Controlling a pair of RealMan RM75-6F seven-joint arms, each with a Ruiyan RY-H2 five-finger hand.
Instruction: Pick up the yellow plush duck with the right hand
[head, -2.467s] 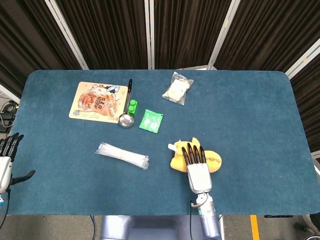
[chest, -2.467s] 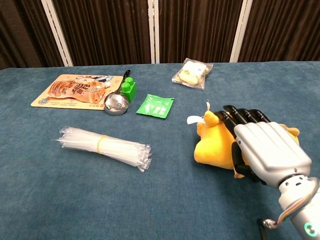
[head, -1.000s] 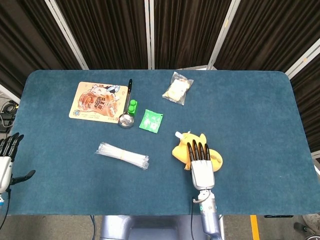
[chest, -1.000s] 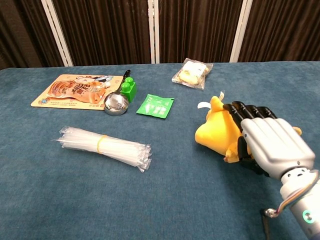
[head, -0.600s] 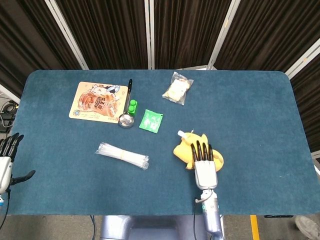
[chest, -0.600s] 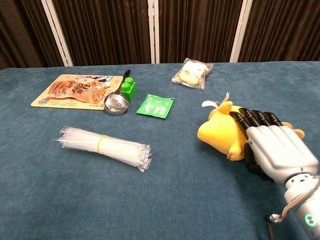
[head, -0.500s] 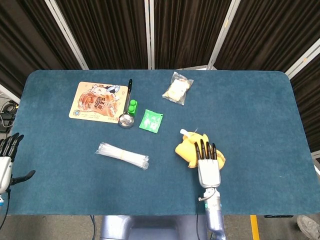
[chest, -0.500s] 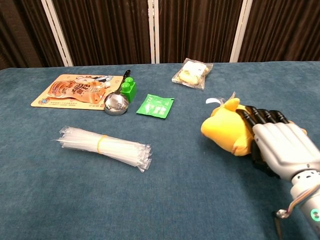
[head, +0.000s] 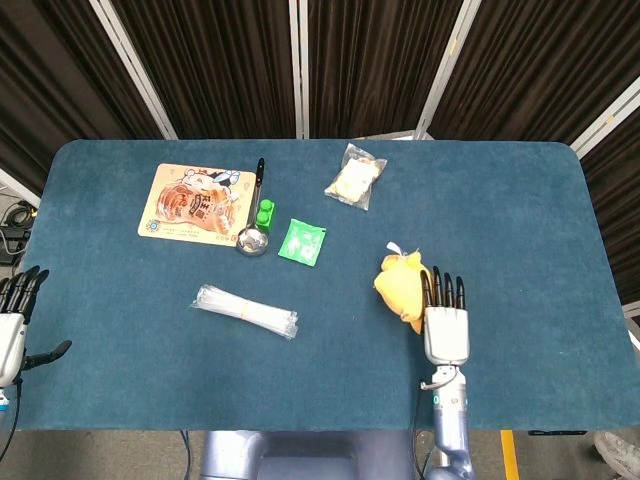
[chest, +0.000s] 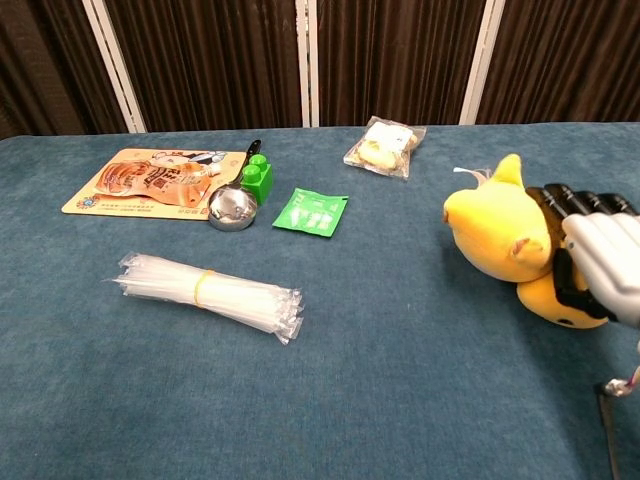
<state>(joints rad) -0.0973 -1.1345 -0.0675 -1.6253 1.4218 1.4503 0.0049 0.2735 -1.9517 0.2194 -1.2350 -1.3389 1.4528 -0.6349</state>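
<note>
The blue table (head: 150, 340) carries everything. Seen from the head view, with the table centre as the middle of the clock, the printed snack pack (head: 197, 203) lies at about 10 o'clock, the bundle of clear sleeves (head: 245, 311) at about 8 o'clock, the ladle (head: 253, 235) with the green block (head: 265, 212) near 10 o'clock, the green sachet (head: 302, 242) close to the centre, and the small clear bag (head: 355, 176) at about 12 o'clock.

The step in hand is, I judge, the lift: the yellow plush duck (chest: 505, 240) is in the right hand (head: 446, 322), at about 3 o'clock from the centre, and in the chest view it seems raised off the cloth. The next move calls only for a steady grip while the arm rises, because the soft body could slip.

The right hand stands with its back upward, and its dark fingers (chest: 570, 200) wrap over the duck from the right side and hold it. The left hand (head: 12, 318) hangs at the table's 8 o'clock edge, with its fingers apart and holding nothing.
</note>
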